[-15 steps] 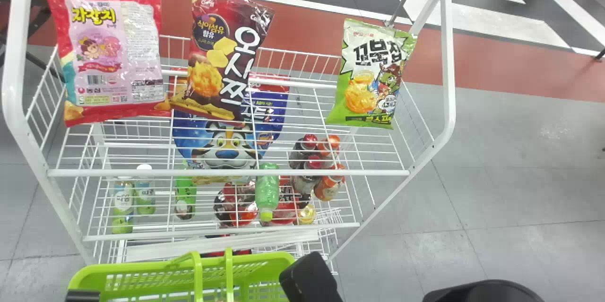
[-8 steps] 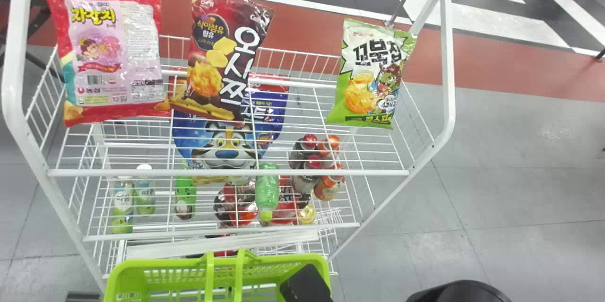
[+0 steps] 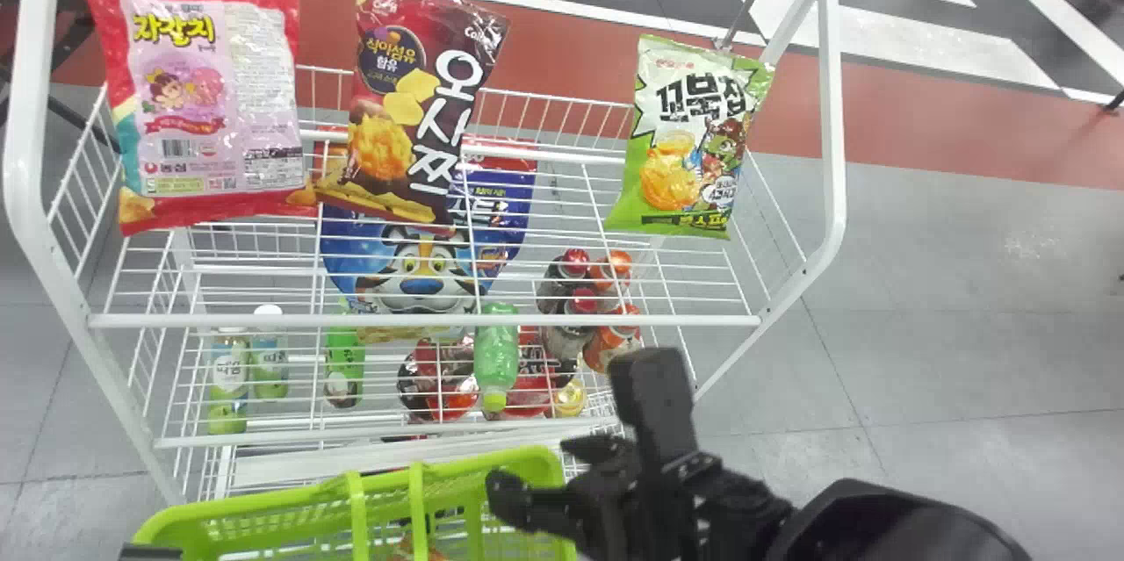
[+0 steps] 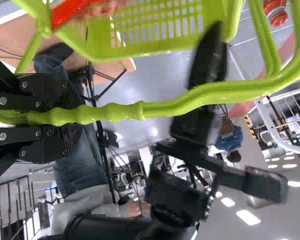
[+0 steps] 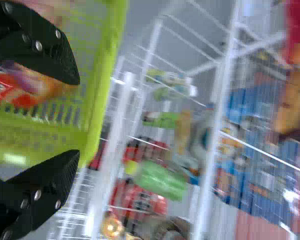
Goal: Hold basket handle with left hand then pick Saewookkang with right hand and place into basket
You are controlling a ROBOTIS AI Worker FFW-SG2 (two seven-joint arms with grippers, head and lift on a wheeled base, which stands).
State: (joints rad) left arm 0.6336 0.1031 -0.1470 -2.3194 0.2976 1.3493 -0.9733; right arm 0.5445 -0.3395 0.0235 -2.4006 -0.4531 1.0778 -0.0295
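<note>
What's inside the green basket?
A red-and-orange snack bag is visible in the basket, partly covered by the right gripper. Whatever is beneath the bag is hidden.

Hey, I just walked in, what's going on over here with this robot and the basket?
The robot's left gripper is clamped on the handle of a green basket. Its right gripper is open over the basket, holding nothing. A red and orange packet is already in the basket, and more snack bags lie on the white rack.
</note>
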